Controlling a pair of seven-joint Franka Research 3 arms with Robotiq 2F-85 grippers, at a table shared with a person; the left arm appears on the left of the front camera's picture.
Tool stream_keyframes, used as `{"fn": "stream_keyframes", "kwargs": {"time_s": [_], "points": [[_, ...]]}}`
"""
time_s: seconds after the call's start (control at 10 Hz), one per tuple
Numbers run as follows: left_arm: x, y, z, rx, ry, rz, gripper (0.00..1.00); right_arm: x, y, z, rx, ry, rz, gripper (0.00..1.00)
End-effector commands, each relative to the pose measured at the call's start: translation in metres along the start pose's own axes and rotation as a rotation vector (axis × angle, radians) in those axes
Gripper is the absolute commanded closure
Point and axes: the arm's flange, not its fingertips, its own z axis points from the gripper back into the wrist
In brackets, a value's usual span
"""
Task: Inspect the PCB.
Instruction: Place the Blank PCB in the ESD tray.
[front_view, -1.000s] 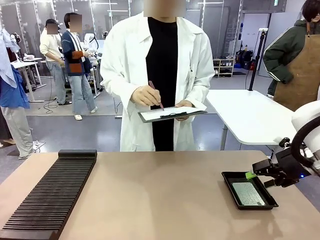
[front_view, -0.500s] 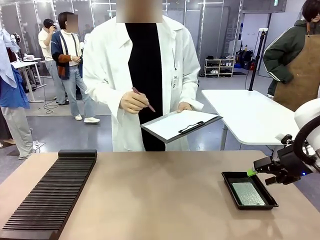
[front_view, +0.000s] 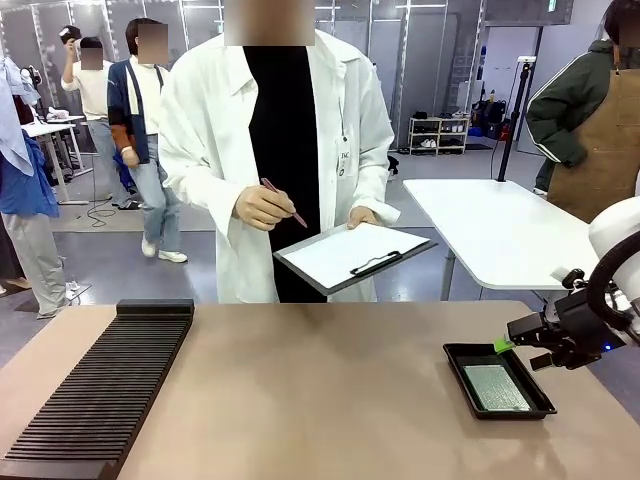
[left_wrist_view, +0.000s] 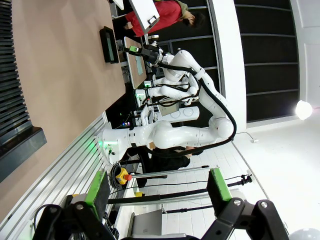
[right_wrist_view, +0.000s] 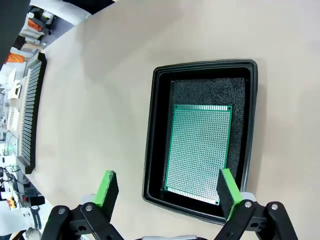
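The green PCB (right_wrist_view: 199, 151) lies flat on black foam inside a shallow black tray (right_wrist_view: 157, 125); in the front view the PCB (front_view: 496, 387) shows a pale grey-green sheen at the table's right. My right gripper (right_wrist_view: 166, 187) hangs open above the tray's right side, holding nothing; in the front view the right gripper (front_view: 510, 342) hovers just above the tray's (front_view: 458, 353) right rim. My left gripper (left_wrist_view: 157, 185) is open and empty, off to the table's left side. A person in a white coat stands at the far edge with a clipboard (front_view: 352, 256) and a pen (front_view: 284, 201).
A long black slotted rack (front_view: 100, 385) runs along the table's left side; the rack (right_wrist_view: 31, 115) also appears in the right wrist view. A white table (front_view: 500, 232) stands behind on the right. Other people stand farther back.
The person shifted left and lowered and tilted the clipboard toward the table. My right gripper rose slightly off the tray between one second and half a second ago, then stayed still.
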Motion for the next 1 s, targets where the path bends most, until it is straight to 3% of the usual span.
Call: {"fn": "stream_keyframes", "kwargs": {"time_s": [0.0,0.4,0.7,0.9], "points": [[-0.001,-0.003,0.001,0.013,0.002,-0.006,0.0,0.0,0.0,-0.002,-0.001,0.004,0.002,0.0],[-0.001,-0.003,0.001,0.013,0.002,-0.006,0.0,0.0,0.0,0.0,0.0,0.0,0.0,0.0],[-0.001,-0.003,0.001,0.013,0.002,-0.006,0.0,0.01,0.012,0.081,0.145,0.057,-0.144,0.0],[-0.001,-0.003,0.001,0.013,0.002,-0.006,0.0,0.012,-0.002,0.131,0.339,0.119,-0.325,0.0]]}}
